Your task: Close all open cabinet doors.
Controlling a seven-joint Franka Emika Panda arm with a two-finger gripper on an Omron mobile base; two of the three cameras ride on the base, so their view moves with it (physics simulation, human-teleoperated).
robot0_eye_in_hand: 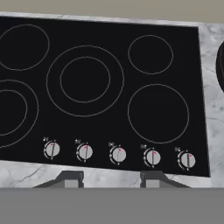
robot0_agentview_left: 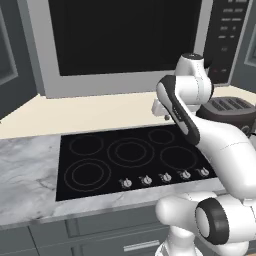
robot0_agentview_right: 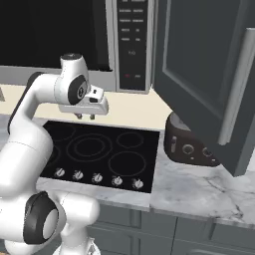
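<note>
One cabinet door [robot0_agentview_right: 204, 74] hangs open at upper right above the toaster [robot0_agentview_right: 189, 144], looking rigid and hinged, best pushed on its flat panel near the bar handle [robot0_agentview_right: 238, 84], while the gripper [robot0_agentview_right: 85, 116], jaws apart and empty, hovers over the cooktop [robot0_agentview_right: 99, 154].

Left base view: behind arm's left, looking forward-down at the flat black glass cooktop [robot0_agentview_left: 132, 155]. Right base view: behind arm's right, same cooktop [robot0_agentview_right: 99, 154]. Hand view: close above, facing straight down on it [robot0_eye_in_hand: 100, 92].
</note>
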